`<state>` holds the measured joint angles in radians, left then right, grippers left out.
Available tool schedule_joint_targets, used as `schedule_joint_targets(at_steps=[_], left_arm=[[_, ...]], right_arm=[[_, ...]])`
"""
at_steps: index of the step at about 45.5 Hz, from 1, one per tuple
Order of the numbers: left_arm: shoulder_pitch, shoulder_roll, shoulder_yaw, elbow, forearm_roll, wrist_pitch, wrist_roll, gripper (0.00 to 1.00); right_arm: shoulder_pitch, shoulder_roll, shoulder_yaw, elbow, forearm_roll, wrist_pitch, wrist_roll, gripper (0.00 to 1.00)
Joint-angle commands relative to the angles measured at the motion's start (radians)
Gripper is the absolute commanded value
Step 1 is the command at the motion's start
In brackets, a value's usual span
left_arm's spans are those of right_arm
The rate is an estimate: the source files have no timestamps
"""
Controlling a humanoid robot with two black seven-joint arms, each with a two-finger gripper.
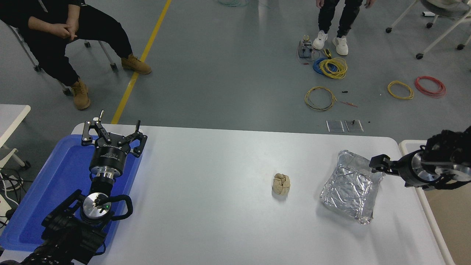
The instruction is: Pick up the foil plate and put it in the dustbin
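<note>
The foil plate point(351, 191), shiny silver with wrinkled walls, lies on the white table point(206, 206) at the right. My right gripper point(384, 170) comes in low from the right edge, open, with its upper finger point(379, 162) at the plate's far right rim. I cannot tell if it touches the foil. The dustbin point(428, 215), beige with a cream rim, stands just off the table's right edge under my right arm. My left gripper point(112, 131) is parked open over the blue tray at the lower left.
A tan paper ball point(281, 183) lies left of the foil plate. A flat blue tray point(55, 184) lies at the table's left edge. A person point(55, 33) sits at the far left and another point(333, 22) stands at the back, right of centre, with wire coils point(333, 68) on the floor.
</note>
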<state>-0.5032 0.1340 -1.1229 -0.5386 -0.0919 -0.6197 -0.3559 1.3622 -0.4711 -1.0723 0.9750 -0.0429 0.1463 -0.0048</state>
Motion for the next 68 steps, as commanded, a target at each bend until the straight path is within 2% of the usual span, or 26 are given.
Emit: schedule_joint_targets(at_steps=[1, 17, 23, 33, 45, 52, 56, 63, 68], left_arm=[[0.0, -0.001, 0.0, 0.0, 0.0, 0.0, 0.0, 1.0], [0.0, -0.001, 0.0, 0.0, 0.0, 0.0, 0.0, 1.0], [0.0, -0.001, 0.0, 0.0, 0.0, 0.0, 0.0, 1.0], [0.0, -0.001, 0.0, 0.0, 0.0, 0.0, 0.0, 1.0], [0.0, -0.001, 0.0, 0.0, 0.0, 0.0, 0.0, 1.0], [0.0, -0.001, 0.0, 0.0, 0.0, 0.0, 0.0, 1.0], [0.0, 0.001, 0.0, 0.0, 0.0, 0.0, 0.0, 1.0], [0.0, -0.001, 0.0, 0.0, 0.0, 0.0, 0.0, 1.0], [0.0, -0.001, 0.0, 0.0, 0.0, 0.0, 0.0, 1.0]], right_arm=[[-0.089, 0.003, 0.064, -0.021, -0.002, -0.062, 0.0, 1.0], [-0.207, 0.029, 0.127, -0.114, -0.003, -0.108, 0.008, 0.99], [-0.229, 0.04, 0.137, -0.148, -0.038, -0.108, 0.009, 0.98], [-0.284, 0.065, 0.149, -0.196, -0.075, -0.106, 0.011, 0.89], [-0.304, 0.074, 0.15, -0.203, -0.092, -0.111, 0.015, 0.86], [-0.304, 0.086, 0.149, -0.208, -0.094, -0.111, 0.017, 0.67], [-0.304, 0.089, 0.149, -0.208, -0.095, -0.111, 0.019, 0.45], [-0.304, 0.098, 0.149, -0.205, -0.141, -0.109, 0.026, 0.11], [-0.301, 0.098, 0.149, -0.203, -0.172, -0.109, 0.043, 0.0]])
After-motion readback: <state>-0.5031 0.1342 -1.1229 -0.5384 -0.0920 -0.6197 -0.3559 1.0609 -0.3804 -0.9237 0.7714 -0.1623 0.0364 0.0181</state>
